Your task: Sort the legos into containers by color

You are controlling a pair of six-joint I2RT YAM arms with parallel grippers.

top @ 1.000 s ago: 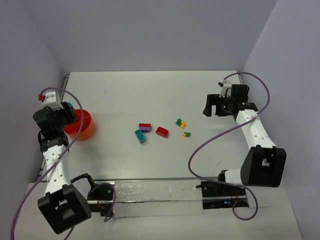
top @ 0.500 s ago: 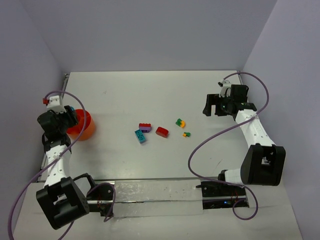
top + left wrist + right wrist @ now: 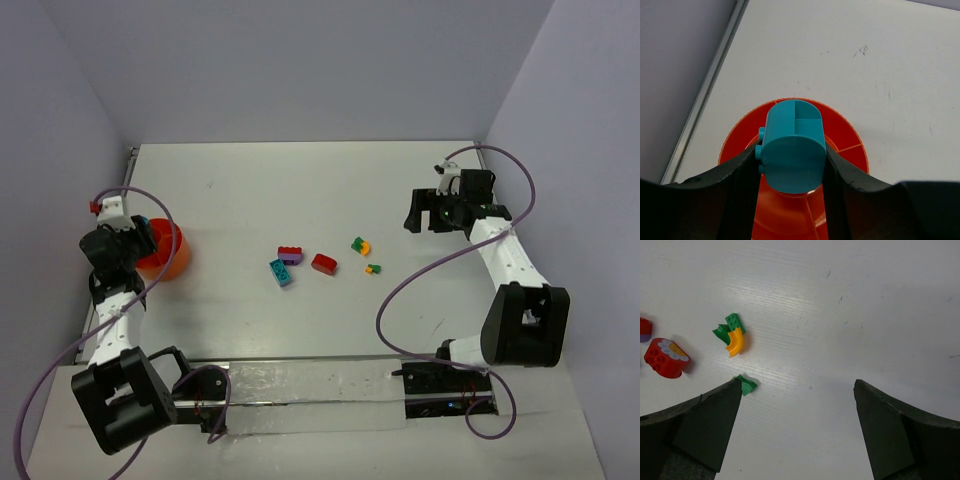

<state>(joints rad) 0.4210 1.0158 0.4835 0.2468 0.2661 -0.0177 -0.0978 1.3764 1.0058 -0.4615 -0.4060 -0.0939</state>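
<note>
From above, the left gripper (image 3: 133, 237) sits over the left part of the small round orange plastic bowl (image 3: 170, 256) at the left side of the white table (image 3: 300, 190). Its jaws cannot be read from this view. The right gripper (image 3: 424, 214) hangs over the table's right side, well apart from the bricks. In the middle lie loose toy bricks. A teal plastic block (image 3: 281, 272) touches a red-on-purple stacked brick (image 3: 290, 255), and a red rounded brick (image 3: 324, 263) lies just beside them. A green-and-yellow piece (image 3: 360, 245) and a small green bit (image 3: 373, 268) lie further right.

In the left wrist view, the two dark fingers (image 3: 735, 172) are clamped on a rounded teal plastic brick (image 3: 794, 147), one on each side. The brick is held directly above the orange bowl, whose inner dividers show to its right.

In the right wrist view, the jaws stand wide apart with only bare table between them. The small green bit lies just beside the left-hand fingertip. The green-and-yellow piece is above it, and the red rounded brick, with a white flower print, is near the left edge
</note>
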